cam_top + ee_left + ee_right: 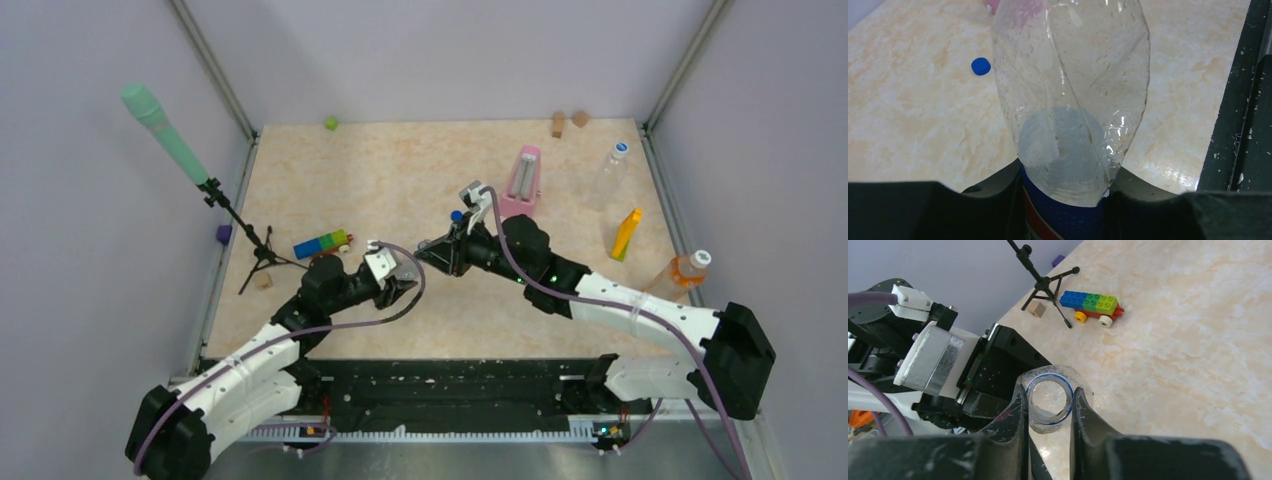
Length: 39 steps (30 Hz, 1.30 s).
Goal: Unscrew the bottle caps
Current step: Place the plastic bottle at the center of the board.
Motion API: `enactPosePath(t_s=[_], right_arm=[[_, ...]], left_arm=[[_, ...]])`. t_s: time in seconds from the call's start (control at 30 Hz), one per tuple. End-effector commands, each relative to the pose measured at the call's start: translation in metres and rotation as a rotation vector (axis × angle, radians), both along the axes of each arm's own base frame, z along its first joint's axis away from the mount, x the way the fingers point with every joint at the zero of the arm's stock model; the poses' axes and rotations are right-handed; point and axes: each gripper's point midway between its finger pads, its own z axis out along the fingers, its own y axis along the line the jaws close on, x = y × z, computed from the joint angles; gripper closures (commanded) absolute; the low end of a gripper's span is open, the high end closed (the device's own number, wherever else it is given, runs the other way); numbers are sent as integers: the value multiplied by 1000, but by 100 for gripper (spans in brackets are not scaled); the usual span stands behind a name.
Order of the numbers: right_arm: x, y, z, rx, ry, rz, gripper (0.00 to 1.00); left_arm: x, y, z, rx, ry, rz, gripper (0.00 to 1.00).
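left end effector [1065,192] clamped blue-labelled bottle [1068,75] | right end effector [1050,412] pinched its open neck | blue cap [980,66] lay on table [908,125]

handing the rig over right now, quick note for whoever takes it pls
Left gripper: shut on the labelled bottle, around its body.
Right gripper: fingers shut on that bottle's open neck.
Blue cap: off, lying on the table.
Clear bottle and orange bottle: right side of the table, both capped.
Done: one cap of three. Left: put this bottle down, then uncap the other two.
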Motion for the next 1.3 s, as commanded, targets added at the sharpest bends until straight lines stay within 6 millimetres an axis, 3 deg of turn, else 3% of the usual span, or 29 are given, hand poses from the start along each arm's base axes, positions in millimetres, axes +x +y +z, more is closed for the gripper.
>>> enactPosePath(t_s=[0.0, 0.03, 0.1, 0.13, 0.43, 0.67, 0.77, 0.83, 1.03, 1.27], right_arm=[[-5, 13, 28, 62, -39, 38, 100], [-5, 13, 26, 57, -39, 35, 100], [-3, 12, 25, 45, -43, 22, 100], [-3, 12, 23, 33, -44, 18, 100], [33, -18, 23, -88, -81, -224, 100], [78, -75, 37, -368, -139, -558, 100], [98, -96, 42, -462, -141, -665, 100], [112, -105, 40, -490, -127, -700, 100], [147, -128, 35, -540, -83, -768, 100], [181, -136, 19, -554, -53, -786, 100]], left_arm=[[0, -11, 29, -59, -65, -51, 80], [1, -11, 29, -59, -62, -50, 76], [1, -11, 29, -60, -65, -45, 11], [2, -10, 28, -60, -66, -41, 6], [6, 0, 33, -78, -117, 28, 4], [10, 21, 53, -186, -179, 166, 3], [23, 40, 65, -323, -134, 334, 3], [30, 55, 72, -426, -87, 450, 3], [31, 64, 75, -459, -54, 505, 2], [28, 61, 71, -419, -34, 490, 2]])
